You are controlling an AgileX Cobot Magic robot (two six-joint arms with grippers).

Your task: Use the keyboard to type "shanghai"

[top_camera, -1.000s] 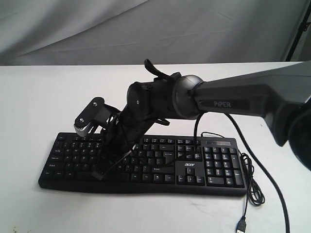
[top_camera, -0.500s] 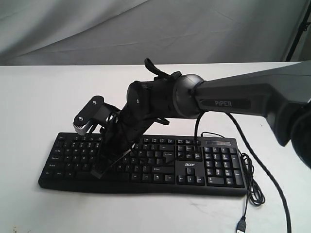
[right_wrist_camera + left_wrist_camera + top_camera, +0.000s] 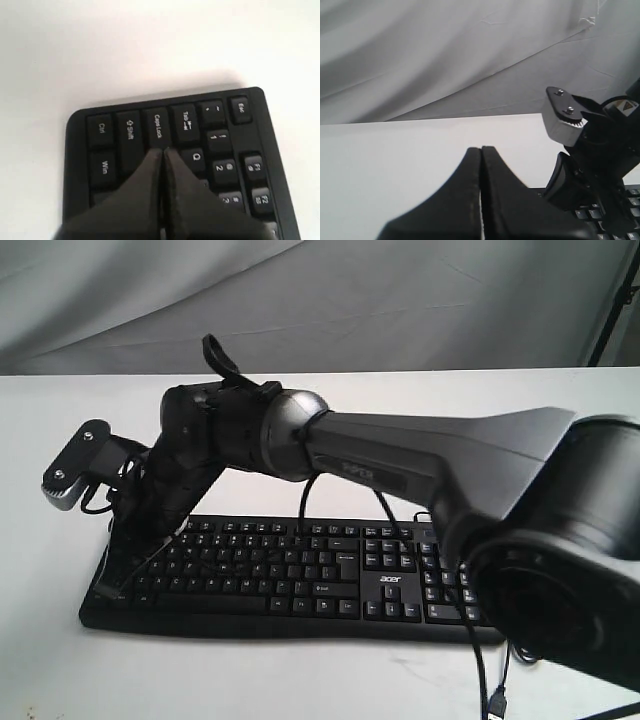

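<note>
Keyboard (image 3: pixel 300 575) lies on the white worktop (image 3: pixel 60 440); we see the right tool (image 3: pixel 162 151), fingers pressed together and empty, tip down at its left end beside the Caps Lock key (image 3: pixel 157 127). Left tool (image 3: pixel 481 150) likewise closed, holding nothing.

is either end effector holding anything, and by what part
Nothing is held: left end effector and right end effector are both shut empty, the right at the keyboard.
</note>
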